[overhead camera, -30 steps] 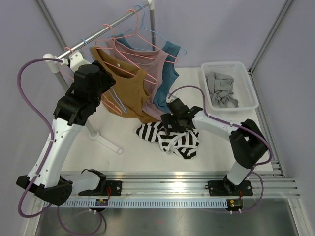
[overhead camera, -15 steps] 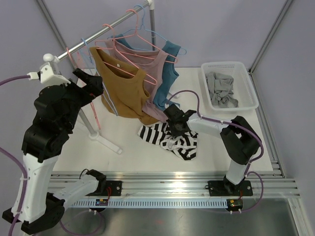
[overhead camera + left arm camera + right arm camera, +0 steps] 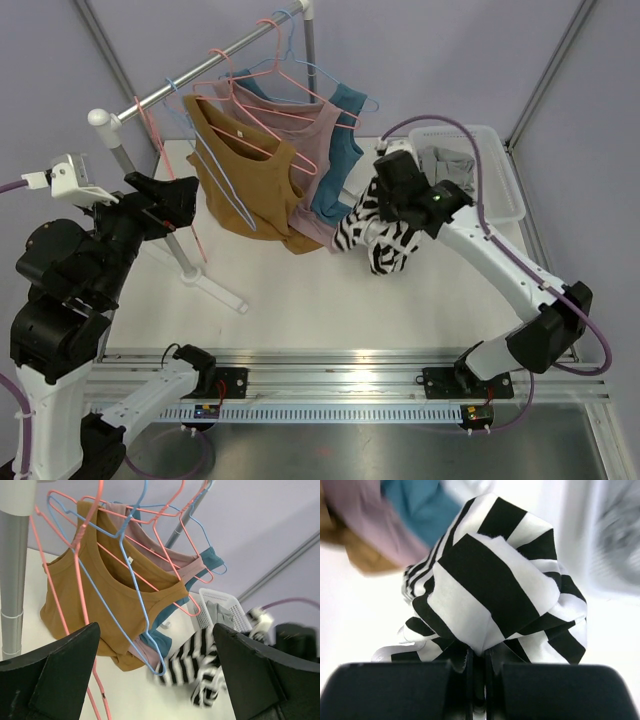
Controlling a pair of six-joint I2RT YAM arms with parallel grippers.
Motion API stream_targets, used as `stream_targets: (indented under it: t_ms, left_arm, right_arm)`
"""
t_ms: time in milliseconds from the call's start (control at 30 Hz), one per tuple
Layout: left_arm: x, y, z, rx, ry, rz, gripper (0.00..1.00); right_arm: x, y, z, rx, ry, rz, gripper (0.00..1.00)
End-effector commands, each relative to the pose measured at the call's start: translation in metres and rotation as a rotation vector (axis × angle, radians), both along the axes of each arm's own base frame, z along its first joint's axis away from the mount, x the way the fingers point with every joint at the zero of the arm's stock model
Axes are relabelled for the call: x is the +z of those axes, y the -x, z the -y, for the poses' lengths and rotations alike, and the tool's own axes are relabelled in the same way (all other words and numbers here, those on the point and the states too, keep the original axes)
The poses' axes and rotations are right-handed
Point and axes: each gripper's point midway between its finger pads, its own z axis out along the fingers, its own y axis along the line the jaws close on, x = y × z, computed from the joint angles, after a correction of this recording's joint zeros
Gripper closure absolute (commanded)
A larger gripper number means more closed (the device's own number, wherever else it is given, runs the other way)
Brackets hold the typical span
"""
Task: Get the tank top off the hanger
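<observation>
The black-and-white striped tank top [image 3: 378,236] hangs bunched in the air above the table, off any hanger. My right gripper [image 3: 386,210] is shut on it, pinching a fold between its fingers [image 3: 480,656], and the cloth [image 3: 490,580] fills the right wrist view. My left gripper [image 3: 176,198] stands open and holds nothing, left of the rack. Through its wide jaws [image 3: 156,626] I see the striped top [image 3: 200,665] below the hangers. A bare blue hanger [image 3: 131,575] and a bare pink hanger [image 3: 70,595] hang on the rail [image 3: 200,66].
Brown [image 3: 248,185], mauve [image 3: 315,150] and teal [image 3: 342,150] tank tops hang on hangers on the rail. The rack's post [image 3: 150,210] and foot [image 3: 212,288] stand at the left. A white basket [image 3: 500,150] holding grey cloth [image 3: 452,182] sits at the back right.
My right gripper shut on the striped tank top lying on the table and lifted it up and to the right. My left gripper opened and drew back left, away from the hangers.
</observation>
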Motion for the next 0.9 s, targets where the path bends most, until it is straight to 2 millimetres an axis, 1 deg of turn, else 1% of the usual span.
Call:
stream_targets:
  t_ms: [0,33,100,133,167,200,233,267,300,333,367,400,433,467,500,533,567,600,633,667,700,733,767,800,833,867]
  left_arm:
    - [0.007,0.000,0.011,-0.063,-0.017,0.029,0.01]
    - [0.007,0.000,0.012,-0.067,-0.017,0.026,0.01]
    - [0.007,0.000,0.014,-0.079,-0.010,0.027,0.01]
    - [0.009,0.001,0.015,-0.085,-0.007,0.031,0.01]
    - [0.010,0.001,0.016,-0.088,-0.006,0.030,0.01]
    - [0.011,0.001,0.018,-0.099,-0.005,0.032,0.01]
    - [0.015,0.003,0.019,-0.105,0.001,0.040,0.01]
    - [0.016,0.003,0.020,-0.113,0.002,0.043,0.01]
    - [0.017,0.003,0.021,-0.119,0.007,0.045,0.01]
    - [0.020,0.004,0.022,-0.125,0.010,0.052,0.01]
    - [0.022,0.005,0.024,-0.136,0.011,0.057,0.01]
    - [0.023,0.003,0.026,-0.142,0.011,0.052,0.01]
    - [0.024,0.002,0.028,-0.150,0.012,0.055,0.01]
    - [0.031,0.003,0.030,-0.165,0.009,0.069,0.01]
    - [0.028,-0.007,0.035,-0.166,-0.009,0.045,0.01]
    - [0.029,-0.009,0.035,-0.168,-0.020,0.032,0.01]
    - [0.036,-0.011,0.036,-0.167,-0.028,0.040,0.01]
    - [0.037,-0.013,0.037,-0.171,-0.040,0.031,0.01]
    - [0.032,-0.027,0.044,-0.174,-0.059,0.000,0.01]
    - [0.033,-0.032,0.045,-0.170,-0.068,-0.008,0.01]
    - [0.039,-0.031,0.043,-0.164,-0.074,-0.002,0.01]
    - [0.033,-0.045,0.048,-0.159,-0.088,-0.036,0.01]
    - [0.034,-0.048,0.047,-0.146,-0.094,-0.042,0.01]
    - [0.036,-0.052,0.047,-0.137,-0.103,-0.048,0.01]
    - [0.036,-0.055,0.048,-0.132,-0.108,-0.055,0.01]
    - [0.030,-0.065,0.051,-0.118,-0.125,-0.079,0.01]
  right_arm:
    - [0.066,-0.019,0.051,-0.104,0.054,0.138,1.00]
    - [0.089,-0.029,0.066,-0.148,0.036,0.183,1.00]
    - [0.106,-0.039,0.081,-0.177,0.035,0.215,1.00]
    - [0.123,-0.046,0.086,-0.196,0.022,0.250,1.00]
    - [0.131,-0.054,0.104,-0.244,0.020,0.269,1.00]
    - [0.138,-0.059,0.115,-0.270,0.022,0.282,1.00]
    - [0.148,-0.069,0.121,-0.291,0.013,0.302,1.00]
    - [0.151,-0.078,0.142,-0.341,0.012,0.308,1.00]
    - [0.155,-0.084,0.150,-0.359,0.006,0.315,1.00]
    - [0.159,-0.095,0.156,-0.371,-0.007,0.321,1.00]
    - [0.162,-0.103,0.173,-0.411,-0.014,0.331,1.00]
    - [0.162,-0.110,0.182,-0.432,-0.030,0.334,1.00]
    - [0.161,-0.123,0.184,-0.428,-0.055,0.328,1.00]
    - [0.158,-0.131,0.189,-0.434,-0.068,0.321,1.00]
    - [0.155,-0.139,0.200,-0.454,-0.080,0.317,1.00]
    - [0.148,-0.153,0.204,-0.465,-0.078,0.306,1.00]
    - [0.145,-0.161,0.207,-0.472,-0.082,0.306,1.00]
    - [0.140,-0.167,0.214,-0.488,-0.078,0.299,1.00]
    - [0.129,-0.179,0.219,-0.502,-0.068,0.286,1.00]
    - [0.126,-0.184,0.222,-0.511,-0.059,0.285,1.00]
    - [0.120,-0.189,0.229,-0.531,-0.048,0.279,1.00]
    - [0.105,-0.198,0.238,-0.559,-0.034,0.256,1.00]
    - [0.095,-0.202,0.241,-0.572,-0.029,0.242,1.00]
    - [0.086,-0.206,0.237,-0.566,-0.045,0.222,0.96]
    - [0.064,-0.210,0.253,-0.602,-0.038,0.176,0.83]
    - [0.054,-0.209,0.255,-0.612,-0.034,0.145,0.45]
